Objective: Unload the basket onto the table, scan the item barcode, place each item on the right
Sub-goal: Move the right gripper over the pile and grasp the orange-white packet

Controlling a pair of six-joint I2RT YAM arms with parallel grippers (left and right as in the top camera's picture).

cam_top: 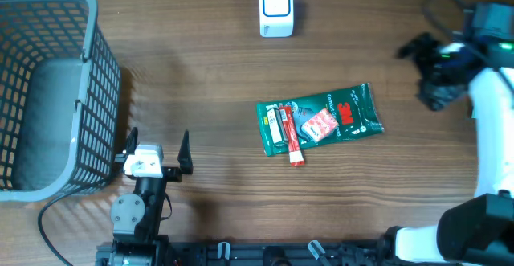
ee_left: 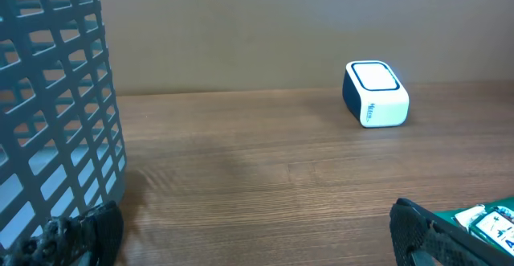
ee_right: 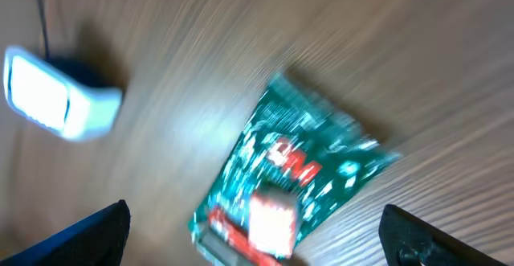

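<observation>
the packet (cam_top: 320,124), green with a red-and-white label, lies flat on the table (cam_top: 209,81) a little right of centre in the overhead view, slightly tilted and touched by neither arm. the scanner (cam_top: 276,9), a small white box, stands at the top centre, well apart from the packet. the right gripper (cam_top: 419,73) hangs at the upper right of the frame, clear of the packet, jaws spread wide and empty. its wrist view is blurred, but shows the packet (ee_right: 289,178) on the wood at lower middle, the scanner (ee_right: 56,93) at upper left, and the dark fingertips (ee_right: 92,234) far apart in the bottom corners. the left gripper (cam_top: 158,147) sits at the lower left, just beside the basket (cam_top: 90,25), jaws also spread with nothing between them. in its wrist view the basket (ee_left: 56,97) wall fills the left, the scanner (ee_left: 376,94) stands at upper right, and a corner of the packet (ee_left: 490,222) shows at the lower right edge. no barcode can be made out.
</observation>
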